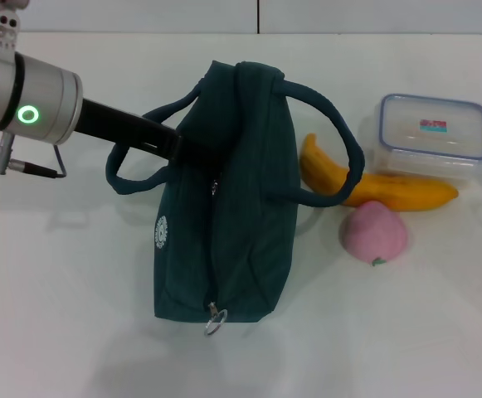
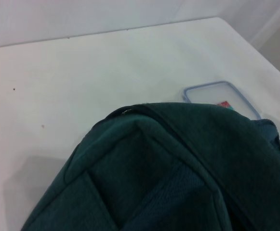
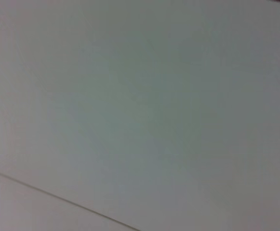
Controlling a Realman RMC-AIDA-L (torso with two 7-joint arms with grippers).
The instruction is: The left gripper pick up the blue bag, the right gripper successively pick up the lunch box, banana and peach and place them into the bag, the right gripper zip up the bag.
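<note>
Where bag [image 1: 232,191] hides end effector [image 1: 192,152] (left)

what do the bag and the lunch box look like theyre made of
Bag: soft woven fabric, matte teal; it sags and creases, with a metal-looking zipper ring. Lunch box: clear, glossy rigid plastic by the look, with a blue-rimmed lid.

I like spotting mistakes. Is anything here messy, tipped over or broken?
Nothing looks spilled or broken. The bag lies on the table, and the left arm reaches to it. The lunch box has its lid on, with the banana and peach whole beside it.
</note>
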